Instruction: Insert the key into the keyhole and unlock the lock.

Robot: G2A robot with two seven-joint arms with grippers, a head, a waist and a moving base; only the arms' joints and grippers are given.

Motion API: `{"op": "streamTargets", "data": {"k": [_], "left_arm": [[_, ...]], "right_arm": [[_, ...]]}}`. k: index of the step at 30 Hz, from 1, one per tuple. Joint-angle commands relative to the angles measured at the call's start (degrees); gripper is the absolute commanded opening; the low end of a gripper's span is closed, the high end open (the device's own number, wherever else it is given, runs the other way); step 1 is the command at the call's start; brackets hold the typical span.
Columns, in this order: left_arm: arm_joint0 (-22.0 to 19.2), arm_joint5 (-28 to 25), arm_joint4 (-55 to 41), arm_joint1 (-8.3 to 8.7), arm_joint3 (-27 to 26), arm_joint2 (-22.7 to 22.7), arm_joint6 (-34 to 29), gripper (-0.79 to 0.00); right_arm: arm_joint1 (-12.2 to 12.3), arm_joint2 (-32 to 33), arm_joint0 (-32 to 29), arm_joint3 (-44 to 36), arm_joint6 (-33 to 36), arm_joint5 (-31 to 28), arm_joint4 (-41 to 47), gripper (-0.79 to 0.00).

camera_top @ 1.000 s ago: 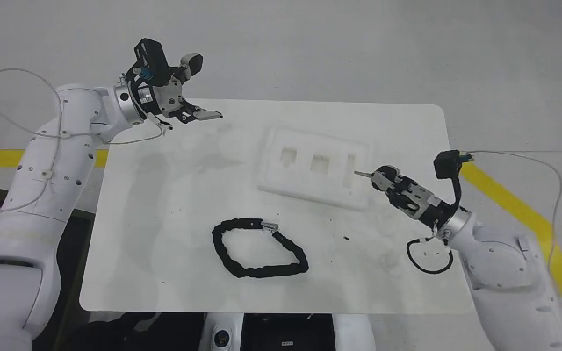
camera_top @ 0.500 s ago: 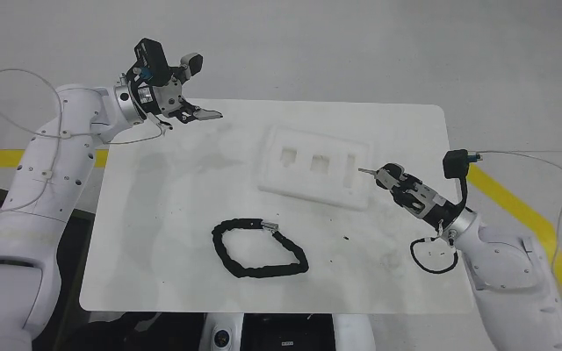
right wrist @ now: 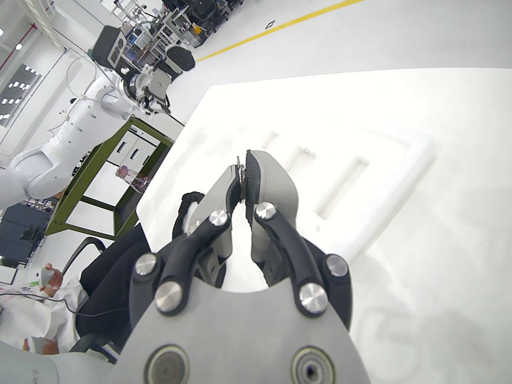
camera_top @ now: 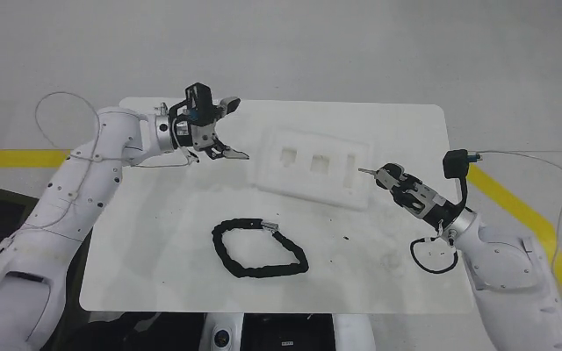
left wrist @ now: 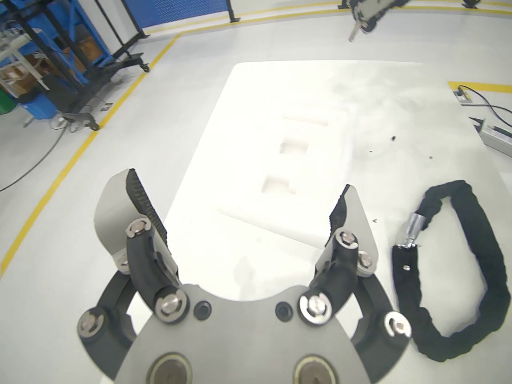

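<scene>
A white table carries a foam tray with three recesses and, nearer the robot, a black sleeved chain lock. The left gripper hangs spread wide and empty just beside the tray's left end. The right gripper is clenched on what looks like the key, above the tray's right end, well apart from the lock

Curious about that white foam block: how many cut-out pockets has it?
3, in a row on the foam block: near pocket beside the key, middle pocket, far pocket at the opposite end. None seem hidden.
</scene>
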Motion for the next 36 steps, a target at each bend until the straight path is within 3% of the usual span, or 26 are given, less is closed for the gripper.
{"op": "streamTargets", "data": {"k": [1, 8, 17, 36], "left_arm": [[0.5, 0.0, 0.1, 0.35, -2.8, 2.9, -1.0, 0.0], [-1.3, 0.0, 5.0, 2.71, -8.1, 12.5, 1.0, 0.0], [-8.8, 0.0, 11.7, 5.37, -7.6, 27.8, 8.6, 0.0], [-8.0, 0.4, 11.7, 5.31, -8.0, 28.0, 7.9, 0.0]], "right_arm": [[0.0, 0.0, 0.0, 0.0, 0.0, 0.0, 0.0, -0.785], [0.0, 0.0, 0.0, 0.0, 0.0, 0.0, 0.0, -0.785], [0.0, 0.0, 0.0, 0.0, 0.0, 0.0, 0.0, -0.785], [0.0, 0.0, 0.0, 0.0, 0.0, 0.0, 0.0, -0.785]]}}
